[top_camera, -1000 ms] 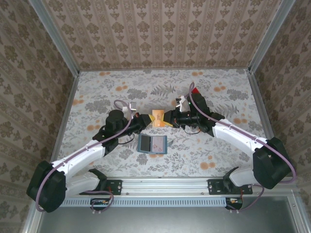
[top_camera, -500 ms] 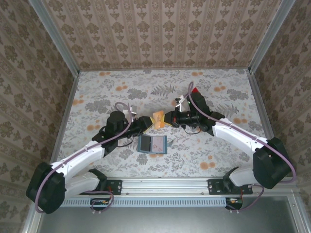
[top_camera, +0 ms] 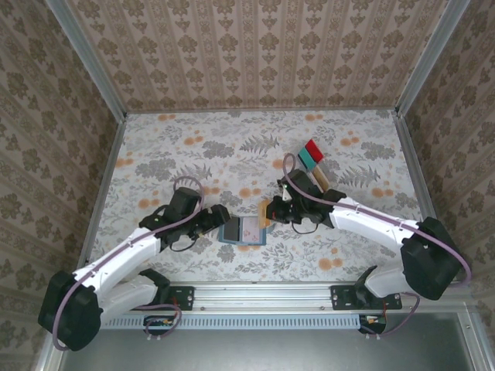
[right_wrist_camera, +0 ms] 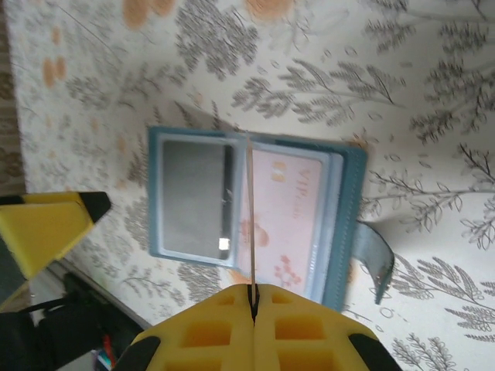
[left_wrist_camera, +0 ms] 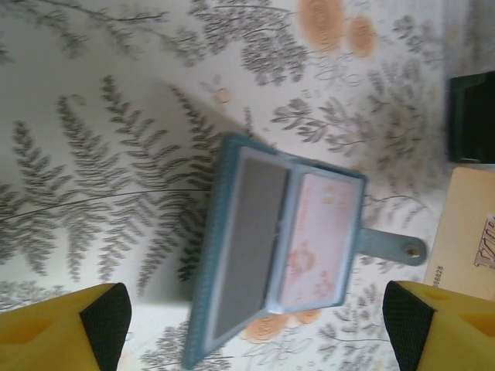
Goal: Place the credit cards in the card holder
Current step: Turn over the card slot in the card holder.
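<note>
Top external view: the card holder (top_camera: 242, 229) lies open and flat on the floral desk (top_camera: 193, 147), between the two arms. Just beside its left edge sits the left end effector (top_camera: 212, 222), jaws spread wide and empty. The right end effector (right_wrist_camera: 251, 297) has its pads pressed together on a tan card (left_wrist_camera: 466, 236), seen edge-on in the right wrist view above the holder's fold. A red card (top_camera: 313, 148) and a teal card (top_camera: 307, 158) stand side by side at far right. Step in hand, by judgement: inserting the tan card. The next move calls for tipping its leading edge into a pocket mouth, with the left end effector perhaps steadying the holder.
</note>
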